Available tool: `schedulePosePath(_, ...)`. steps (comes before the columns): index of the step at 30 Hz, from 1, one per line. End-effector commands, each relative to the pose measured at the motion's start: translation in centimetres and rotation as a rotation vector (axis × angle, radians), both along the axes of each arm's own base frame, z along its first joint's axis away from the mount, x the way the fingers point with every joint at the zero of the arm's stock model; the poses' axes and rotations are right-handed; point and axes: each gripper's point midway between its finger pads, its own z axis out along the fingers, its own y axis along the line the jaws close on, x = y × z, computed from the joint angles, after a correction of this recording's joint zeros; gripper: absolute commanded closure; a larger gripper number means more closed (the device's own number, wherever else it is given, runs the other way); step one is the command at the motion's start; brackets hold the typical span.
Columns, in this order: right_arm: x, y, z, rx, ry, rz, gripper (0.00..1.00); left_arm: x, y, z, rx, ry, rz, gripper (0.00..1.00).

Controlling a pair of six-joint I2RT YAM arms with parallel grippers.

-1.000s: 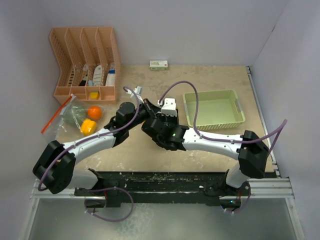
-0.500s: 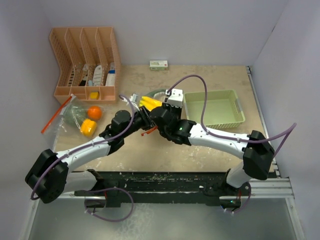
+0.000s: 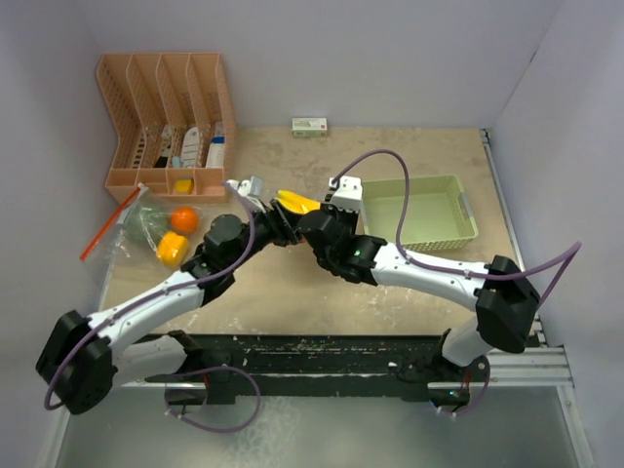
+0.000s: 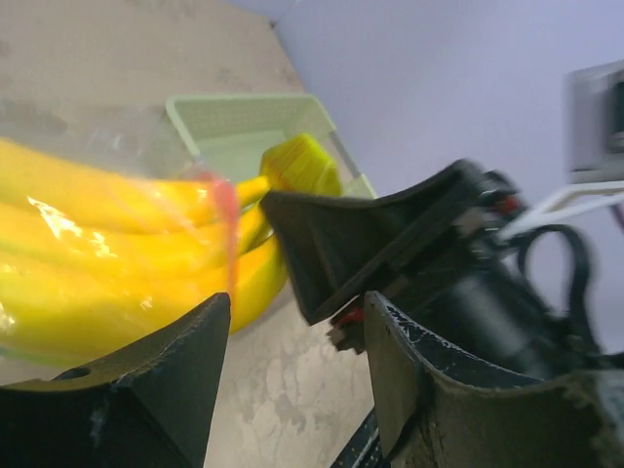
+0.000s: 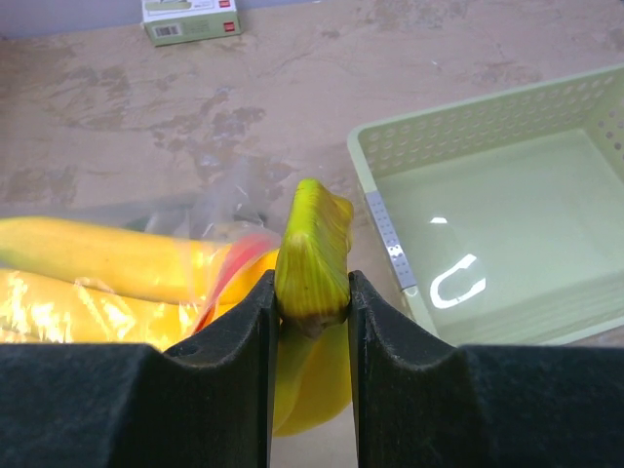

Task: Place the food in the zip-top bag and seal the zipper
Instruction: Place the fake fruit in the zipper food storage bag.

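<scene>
**Top external:** The left gripper and the right gripper are meeting over the middle of the beige speckled tabletop. A bunch of yellow plastic toy bananas is showing just behind them. A clear zip-top bag with a red zipper strip is lying near the table's left edge, in front of a peach slotted plastic organiser. A round orange toy fruit and a yellow-orange toy piece are sitting at the bag's right side; whether they are inside it cannot be told. A pale green perforated plastic tray is sitting to the right of the grippers, and a small white-and-green box is lying by the back wall.

**Left wrist:** The left gripper's two black fingers are standing well apart and gripping nothing. Beyond the gap the bananas are lying behind a clear plastic film crossed by a red strip. One black finger of the right gripper is pressing against the bunch's greenish-yellow stem end.

**Right wrist:** The right gripper's jaws are standing only a narrow way apart, pinching the stem end between them. The banana bodies are trailing off to the left, partly under the crinkled film, with the red strip just beside the stem. The tray is sitting to the right, apart from the fruit
</scene>
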Motion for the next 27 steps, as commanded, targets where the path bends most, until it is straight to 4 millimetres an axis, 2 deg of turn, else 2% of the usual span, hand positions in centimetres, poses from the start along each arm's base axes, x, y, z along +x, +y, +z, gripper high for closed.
schedulePosePath(1,0.1,0.7,1.1,0.090,-0.036,-0.009,1.00,-0.8,3.3,4.7,-0.020,-0.189,0.102,0.39)
schedulePosePath(6,0.4,0.9,0.6,0.074,-0.030,-0.018,1.00,-3.0,8.0,6.4,0.006,-0.275,0.221,0.36)
schedulePosePath(8,0.5,1.2,0.3,0.075,-0.024,-0.018,1.00,-3.8,9.0,5.9,0.026,-0.275,0.232,0.33)
schedulePosePath(12,1.2,2.2,0.8,0.078,-0.033,-0.021,1.00,-4.9,9.2,2.1,0.048,-0.235,0.197,0.32)
schedulePosePath(17,2.5,3.0,3.3,0.091,-0.066,-0.024,1.00,-4.7,9.2,-1.5,0.077,-0.191,0.203,0.35)
schedulePosePath(21,3.7,3.4,4.4,0.084,-0.079,-0.024,1.00,-4.8,8.8,-3.4,0.063,-0.171,0.185,0.38)
schedulePosePath(23,4.4,3.5,4.8,0.080,-0.081,-0.030,1.00,-5.0,8.7,-3.7,0.048,-0.173,0.177,0.41)
schedulePosePath(27,4.9,3.8,5.6,0.086,-0.089,-0.022,1.00,-4.5,9.4,-5.2,0.040,-0.125,0.231,0.43)
